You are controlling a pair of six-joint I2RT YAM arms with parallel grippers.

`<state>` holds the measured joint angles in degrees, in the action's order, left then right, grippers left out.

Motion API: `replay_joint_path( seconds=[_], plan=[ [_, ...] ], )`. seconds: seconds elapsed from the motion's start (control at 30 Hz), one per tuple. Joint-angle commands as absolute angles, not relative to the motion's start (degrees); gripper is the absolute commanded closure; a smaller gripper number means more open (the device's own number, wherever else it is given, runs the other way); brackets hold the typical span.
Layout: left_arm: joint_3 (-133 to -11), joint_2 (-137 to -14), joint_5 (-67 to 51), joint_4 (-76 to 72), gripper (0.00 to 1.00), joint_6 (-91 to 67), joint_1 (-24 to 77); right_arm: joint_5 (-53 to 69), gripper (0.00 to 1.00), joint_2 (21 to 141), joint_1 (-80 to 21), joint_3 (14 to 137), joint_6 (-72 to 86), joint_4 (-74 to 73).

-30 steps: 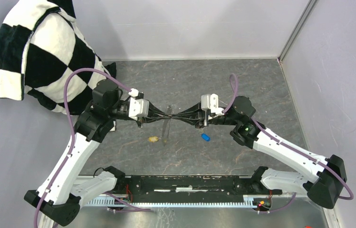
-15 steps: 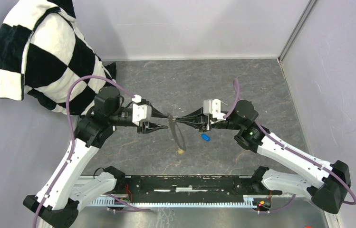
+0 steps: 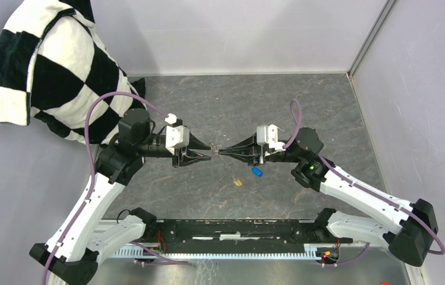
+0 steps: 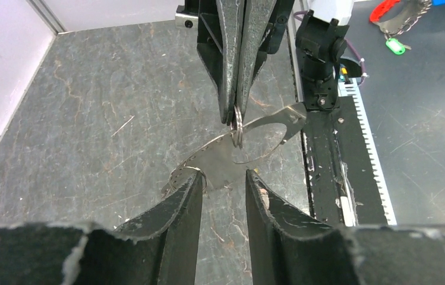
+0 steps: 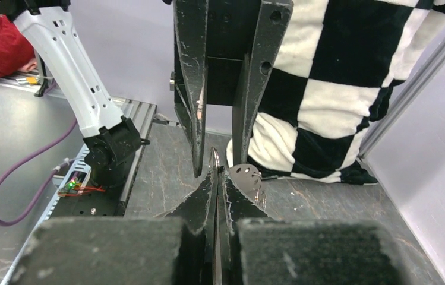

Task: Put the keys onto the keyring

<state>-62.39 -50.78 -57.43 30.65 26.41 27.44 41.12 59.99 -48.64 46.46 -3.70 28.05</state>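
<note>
The large thin grey metal keyring (image 4: 236,127) hangs in the air over the middle of the tabletop, pinched near its top between the tips of the right tool (image 3: 220,151), whose fingers are pressed together on the wire. From that grip the loop slants down toward the robot. The small silver key with the yellow plastic head (image 3: 238,183) sits at the loop's lower end; whether it touches the surface cannot be told. The other small silver key, with the blue plastic head (image 3: 256,172), lies loose on the tabletop just right of the hanging loop and beneath the right tool, apart from the ring. The left tool (image 3: 209,152) points at the right one, tip to tip and level with it. Its fingers stand a narrow way apart with nothing between them, their tips just beside the ring but not gripping it. The dark grey, stone-patterned tabletop (image 3: 303,101) is bounded by pale lilac walls. A black-and-white checked cloth (image 3: 47,65) is draped at its far left corner, behind the left arm.
</note>
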Motion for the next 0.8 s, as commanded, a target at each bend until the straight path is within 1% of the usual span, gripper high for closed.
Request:
replay_joint_path(
  seconds=[0.0, 0.3, 0.53, 0.7, 0.77],
  plan=[
    [-62.1, -51.1, -61.7, 27.9, 0.61, 22.5, 27.6, 42.3, 0.99, 60.9, -48.9, 45.4, -0.1, 37.5],
    [-63.5, -53.0, -65.5, 28.1, 0.6, 21.8, 27.5, 41.5, 0.99, 62.7, -49.8, 44.9, 1.5, 38.8],
    [-64.3, -53.0, -66.6, 30.7, 0.66, 24.1, 27.5, 38.8, 0.99, 62.8, -50.3, 44.4, 0.8, 38.3],
    [-64.8, -52.7, -66.4, 31.1, 0.67, 24.5, 27.5, 36.0, 0.99, 62.8, -51.0, 44.7, 0.5, 35.8],
    [-65.1, -52.5, -66.4, 31.4, 0.66, 24.6, 27.5, 34.6, 0.99, 62.6, -51.0, 44.6, -1.3, 35.3]
  ],
)
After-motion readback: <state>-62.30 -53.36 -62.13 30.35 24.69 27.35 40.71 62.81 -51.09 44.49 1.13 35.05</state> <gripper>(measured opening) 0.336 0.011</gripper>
